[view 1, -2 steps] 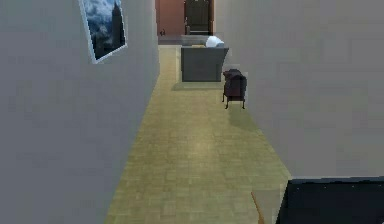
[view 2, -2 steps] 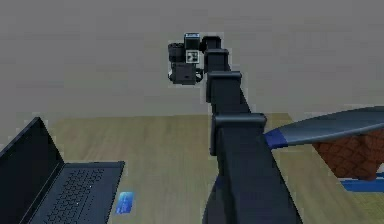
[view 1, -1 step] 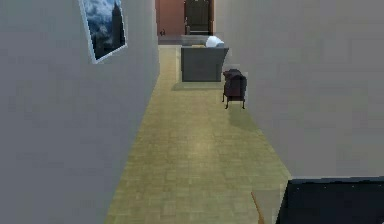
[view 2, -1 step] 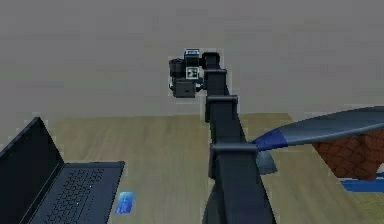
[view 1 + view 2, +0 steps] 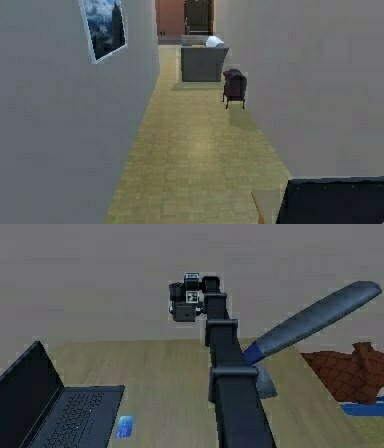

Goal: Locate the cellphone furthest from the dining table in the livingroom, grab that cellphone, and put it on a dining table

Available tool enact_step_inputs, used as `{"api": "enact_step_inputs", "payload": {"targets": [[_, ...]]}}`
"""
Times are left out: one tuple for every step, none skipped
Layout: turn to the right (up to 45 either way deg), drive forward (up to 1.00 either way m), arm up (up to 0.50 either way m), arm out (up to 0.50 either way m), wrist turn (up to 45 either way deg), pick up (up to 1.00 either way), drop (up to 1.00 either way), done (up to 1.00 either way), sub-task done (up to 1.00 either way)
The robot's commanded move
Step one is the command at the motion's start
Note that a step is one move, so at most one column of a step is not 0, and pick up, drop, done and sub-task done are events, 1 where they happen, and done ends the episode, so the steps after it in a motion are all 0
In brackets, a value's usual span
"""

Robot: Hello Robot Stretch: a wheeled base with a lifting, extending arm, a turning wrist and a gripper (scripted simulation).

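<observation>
A small blue slab (image 5: 125,428), flat and phone-like in outline but too small for you to name for certain, lies on the tan table (image 5: 160,364) just beside the open laptop (image 5: 60,404), off the near right corner of its keyboard in the arm side view. You cannot tell whether slab and laptop touch.

Well above and to the right of the laptop, the gripper (image 5: 181,312) hangs at the far end of the dark arm (image 5: 238,389) with only bare grey wall behind it. It grasps nothing, and you cannot tell how its fingers are set. Two white marker squares (image 5: 195,284) sit on it.

Farther right of the laptop, beyond the arm, a long grey-blue bat-shaped thing (image 5: 315,316) slants up toward the picture's edge. Below it, at the side of the table farthest from the laptop, a reddish-brown checked thing (image 5: 350,369) rests next to a blue flat thing (image 5: 365,408).

In the forward view the laptop's dark lid fills the bottom right corner, with a strip of table edge at its left. Beyond the laptop a corridor of yellowish floor (image 5: 190,150) runs ahead between grey walls. Partway along stands a dark chair-like thing (image 5: 234,87), and behind that a grey box (image 5: 203,64) with a white rounded thing (image 5: 213,42) on top. A framed picture (image 5: 103,28) hangs on the wall up and to the left of the laptop, and a doorway (image 5: 185,18) closes the far end
</observation>
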Motion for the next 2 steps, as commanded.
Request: {"api": "enact_step_inputs", "payload": {"targets": [[0.0,0.00,0.00,0.00,0.0,0.00,1.00,0.00,0.00],[0.0,0.00,0.04,0.00,0.0,0.00,0.00,0.00,0.00]]}}
